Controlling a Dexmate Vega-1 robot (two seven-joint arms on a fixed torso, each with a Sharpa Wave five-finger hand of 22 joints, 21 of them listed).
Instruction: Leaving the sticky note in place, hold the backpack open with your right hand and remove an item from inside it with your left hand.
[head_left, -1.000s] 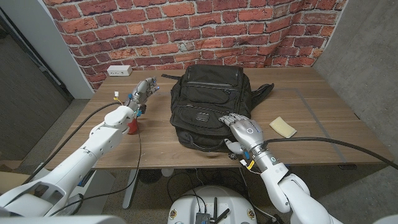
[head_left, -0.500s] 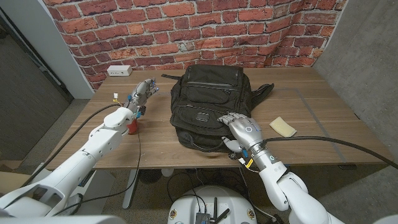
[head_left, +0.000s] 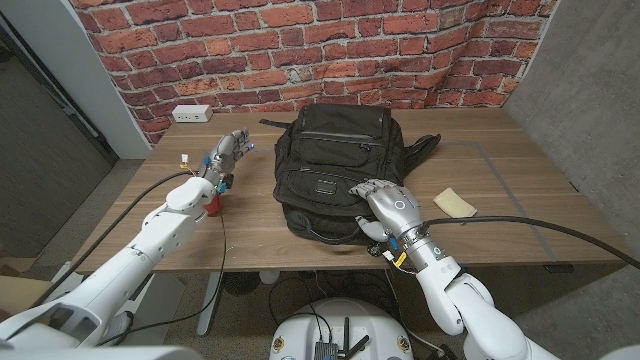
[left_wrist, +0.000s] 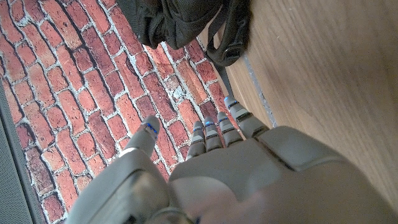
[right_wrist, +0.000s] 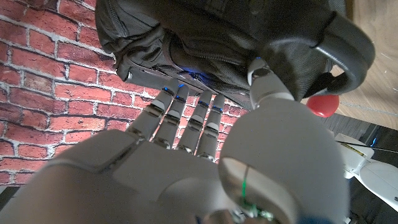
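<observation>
A black backpack (head_left: 335, 150) lies zipped in the middle of the table. My right hand (head_left: 386, 207) is over its near end with the fingers stretched out on the fabric; it grips nothing. In the right wrist view the fingertips (right_wrist: 186, 102) touch the backpack (right_wrist: 230, 37) and the thumb sits by its carry handle (right_wrist: 342, 59). My left hand (head_left: 228, 152) hovers left of the backpack, fingers apart and empty. The left wrist view has that hand (left_wrist: 242, 174) pointing past the backpack (left_wrist: 177, 18). A yellow sticky note (head_left: 455, 203) lies to the right of the backpack.
A red object (head_left: 213, 205) stands under my left forearm; it also appears in the right wrist view (right_wrist: 323, 104). A white power strip (head_left: 190, 113) lies at the back left by the brick wall. A backpack strap (head_left: 425, 145) trails to the right.
My right hand has barely moved, only closed a little. My left hand has edged slightly back, away from the wall.
</observation>
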